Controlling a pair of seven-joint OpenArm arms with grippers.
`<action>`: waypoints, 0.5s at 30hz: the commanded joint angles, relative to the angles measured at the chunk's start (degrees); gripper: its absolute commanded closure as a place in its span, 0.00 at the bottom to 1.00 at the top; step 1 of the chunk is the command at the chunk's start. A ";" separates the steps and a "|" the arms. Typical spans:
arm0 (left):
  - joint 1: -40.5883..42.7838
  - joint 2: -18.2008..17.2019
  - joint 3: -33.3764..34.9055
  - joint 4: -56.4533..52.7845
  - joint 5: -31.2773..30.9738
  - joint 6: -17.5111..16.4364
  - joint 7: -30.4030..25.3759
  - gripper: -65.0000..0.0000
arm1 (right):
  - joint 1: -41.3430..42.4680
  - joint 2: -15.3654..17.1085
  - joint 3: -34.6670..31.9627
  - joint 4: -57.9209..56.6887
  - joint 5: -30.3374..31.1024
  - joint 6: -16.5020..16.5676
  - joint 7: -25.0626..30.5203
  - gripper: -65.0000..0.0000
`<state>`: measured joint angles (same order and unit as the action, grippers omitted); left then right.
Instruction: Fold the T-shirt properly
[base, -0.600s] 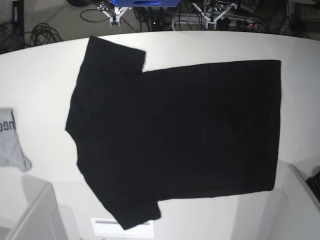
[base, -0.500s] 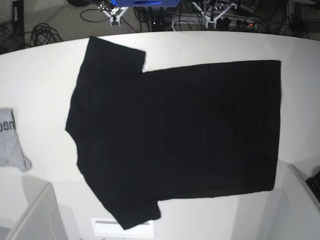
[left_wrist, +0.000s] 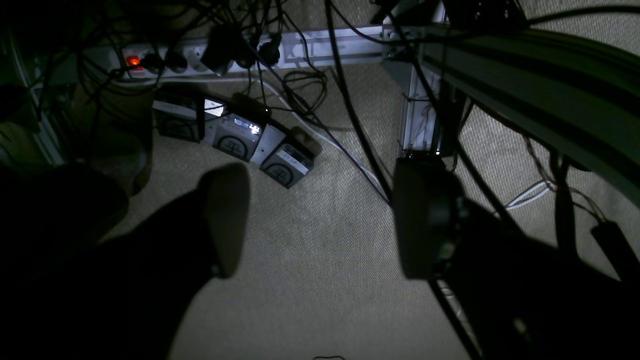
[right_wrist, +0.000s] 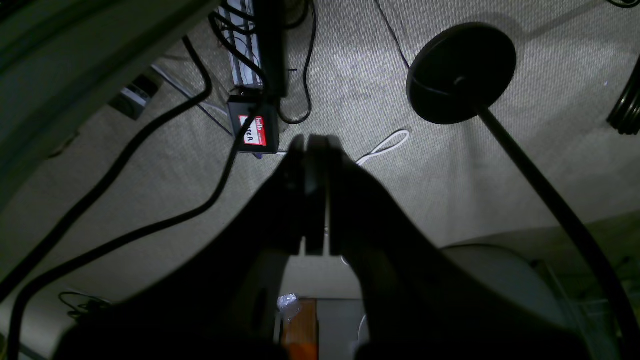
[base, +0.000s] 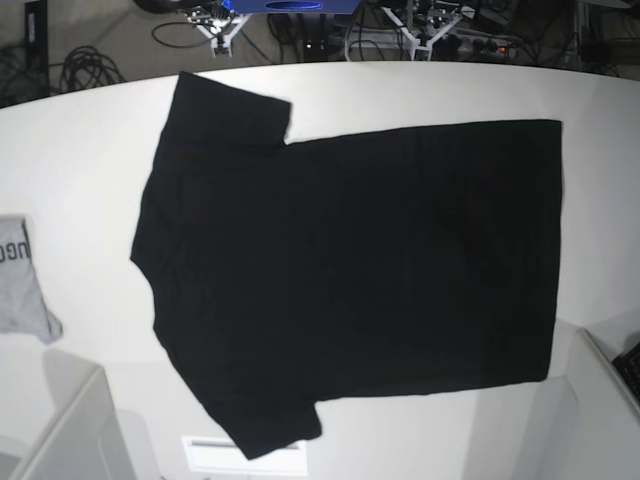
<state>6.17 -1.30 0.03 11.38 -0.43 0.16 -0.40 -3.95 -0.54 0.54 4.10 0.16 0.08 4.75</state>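
The black T-shirt (base: 350, 270) lies flat and spread out on the white table (base: 80, 160), plain side up, collar end to the left and hem to the right. One sleeve points to the far edge, the other to the near edge. Both grippers show at the top of the base view. In the left wrist view my left gripper (left_wrist: 320, 220) is open and empty, hanging over the carpeted floor away from the shirt. In the right wrist view my right gripper (right_wrist: 315, 195) is shut and empty, also over the floor.
A grey garment with dark lettering (base: 22, 280) lies at the table's left edge. Pale box-like edges stand at the near left (base: 70, 430) and near right (base: 600, 400). Cables and a power strip (left_wrist: 200, 55) lie on the floor, and a black round stand base (right_wrist: 460, 70).
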 joint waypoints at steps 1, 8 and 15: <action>0.20 -0.06 -0.08 0.18 0.03 0.14 0.10 0.43 | -1.11 -0.12 0.12 0.78 0.32 0.32 1.53 1.00; 0.20 -0.06 -0.16 -0.08 0.03 0.14 0.10 1.00 | -3.13 -0.12 -0.05 2.10 0.23 0.32 3.47 1.00; 0.81 -0.33 -0.08 0.18 0.03 0.14 0.01 1.00 | -3.75 -0.04 0.04 2.28 0.23 0.32 3.38 1.00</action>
<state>6.37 -1.37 -0.03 11.49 -0.43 0.16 -0.34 -7.29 -0.80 0.49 6.33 0.16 0.10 7.97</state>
